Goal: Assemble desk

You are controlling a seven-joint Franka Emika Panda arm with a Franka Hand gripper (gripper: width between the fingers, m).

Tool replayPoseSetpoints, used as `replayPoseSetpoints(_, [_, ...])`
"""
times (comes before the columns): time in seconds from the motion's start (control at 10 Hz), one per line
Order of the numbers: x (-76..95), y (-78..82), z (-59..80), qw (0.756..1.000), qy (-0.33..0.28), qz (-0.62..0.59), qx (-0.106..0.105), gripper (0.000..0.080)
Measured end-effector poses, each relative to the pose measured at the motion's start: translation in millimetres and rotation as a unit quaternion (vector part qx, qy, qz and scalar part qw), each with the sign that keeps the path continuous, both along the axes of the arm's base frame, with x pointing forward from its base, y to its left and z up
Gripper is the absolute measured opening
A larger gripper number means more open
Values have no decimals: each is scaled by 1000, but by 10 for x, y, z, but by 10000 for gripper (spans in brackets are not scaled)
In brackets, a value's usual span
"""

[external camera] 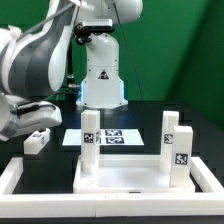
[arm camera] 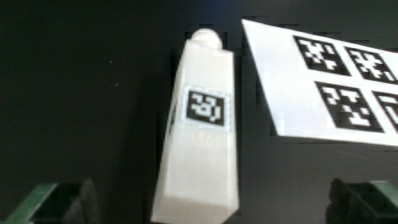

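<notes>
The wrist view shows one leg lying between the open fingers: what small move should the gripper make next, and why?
Probably lower straight down and close on the loose leg. The gripper is open, with its fingers either side of the leg, which lies on the table beside the marker board. The tabletop carries three upright legs, so this looks like the last.

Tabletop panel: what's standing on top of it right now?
Three white legs stand upright on the tabletop panel, tags showing. How they are seated cannot be seen. A fourth leg lies off it on the table.
</notes>
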State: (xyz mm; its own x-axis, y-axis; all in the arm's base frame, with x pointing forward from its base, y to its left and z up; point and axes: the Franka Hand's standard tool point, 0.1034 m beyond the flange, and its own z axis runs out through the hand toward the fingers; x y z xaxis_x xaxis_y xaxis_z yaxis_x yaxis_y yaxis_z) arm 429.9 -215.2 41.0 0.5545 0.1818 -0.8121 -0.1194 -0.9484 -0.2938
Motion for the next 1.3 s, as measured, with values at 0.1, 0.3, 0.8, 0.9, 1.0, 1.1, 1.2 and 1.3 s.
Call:
replayPoseSetpoints(0.1, [18,-7,-1,1000,-6,1,-2,649])
replayPoseSetpoints(0.3, [17,-7,-13,1000,-6,1,-2,649])
replayPoseSetpoints(0.8, [-52,49,-85,997,17,-42,-62,649])
replayPoseSetpoints(0.9, [-50,58,-89,997,17,-40,-61,649])
replayPoseSetpoints(1.0, [-49,62,-91,997,17,-40,-61,649])
replayPoseSetpoints(1.1, [-50,62,-92,997,17,-40,-61,649])
replayPoseSetpoints(1.2, [-49,53,-105,997,15,-38,-63,649])
replayPoseSetpoints(1.3, [-58,17,-184,997,-3,-25,-77,649])
